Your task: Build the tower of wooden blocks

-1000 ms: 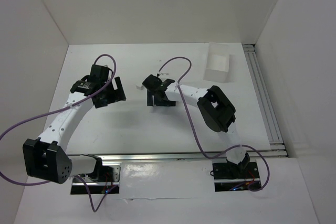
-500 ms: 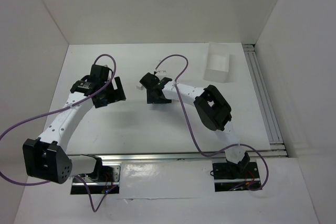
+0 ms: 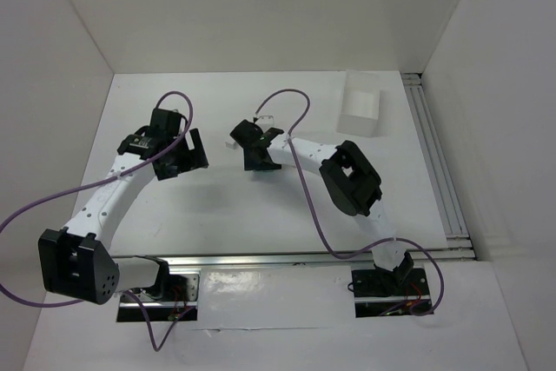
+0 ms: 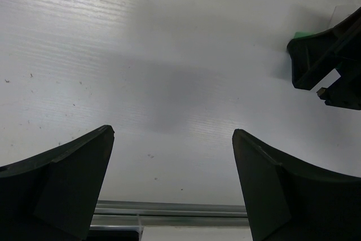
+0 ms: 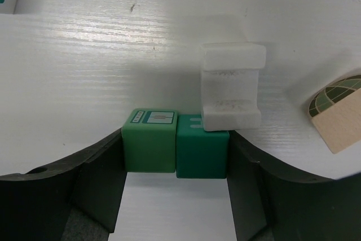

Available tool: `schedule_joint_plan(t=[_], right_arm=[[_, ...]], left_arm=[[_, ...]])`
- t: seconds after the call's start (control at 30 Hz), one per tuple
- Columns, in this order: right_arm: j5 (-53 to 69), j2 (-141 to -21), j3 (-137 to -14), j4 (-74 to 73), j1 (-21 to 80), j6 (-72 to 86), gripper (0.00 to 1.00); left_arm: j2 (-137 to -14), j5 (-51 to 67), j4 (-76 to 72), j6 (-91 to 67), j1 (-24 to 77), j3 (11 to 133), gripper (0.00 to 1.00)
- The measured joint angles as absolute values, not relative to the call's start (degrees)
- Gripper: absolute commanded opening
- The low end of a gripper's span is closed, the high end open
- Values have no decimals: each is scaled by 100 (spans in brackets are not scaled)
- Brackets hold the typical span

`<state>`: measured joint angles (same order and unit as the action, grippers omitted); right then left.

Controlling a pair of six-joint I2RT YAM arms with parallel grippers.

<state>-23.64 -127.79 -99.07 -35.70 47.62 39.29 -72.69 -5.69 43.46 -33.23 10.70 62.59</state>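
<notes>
Although the top view hides the blocks, it shows the right arm's fingers (image 3: 259,161) low over the middle of the tabletop (image 3: 217,206). The left arm's fingers (image 3: 196,147) are well apart to the left, and the clear tray (image 3: 363,106) is at far right. From the left wrist, the left arm's fingers (image 4: 67,179) gape empty. From the right wrist, the right arm's fingers (image 5: 84,190) are closed on two green cubes (image 5: 175,142), whose side-by-side row spans the gap. A white clip-shaped piece (image 5: 231,86) meets the darker cube's far edge, and the tan rounded piece (image 5: 338,119) lies near on the right. Stacking likely falls to this arm.
</notes>
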Motion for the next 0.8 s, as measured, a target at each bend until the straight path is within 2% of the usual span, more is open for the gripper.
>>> schedule_joint_plan(t=[0.3,0.57,0.67,0.77,0.8], right_arm=[[-2423,-12667,-9692,-3459,4762,3857,63],[-2423,-12114,-8871,-3468,4762,3780,66],[-2414,-12053,-8770,-3426,4762,3780,73],[-2410,-12051,-8766,-3424,4762,3782,89],[-2399,-12049,-8768,-3422,4759,3778,91]], left_arm=[[-7269,-569,4333,-3321,1070,6233,100],[-7269,-565,4327,-3323,1070,6233,100],[-7286,-561,4327,-3328,1070,6233,100],[-7301,-528,4327,-3328,1070,6233,100],[-7301,-523,4327,-3328,1070,6233,100]])
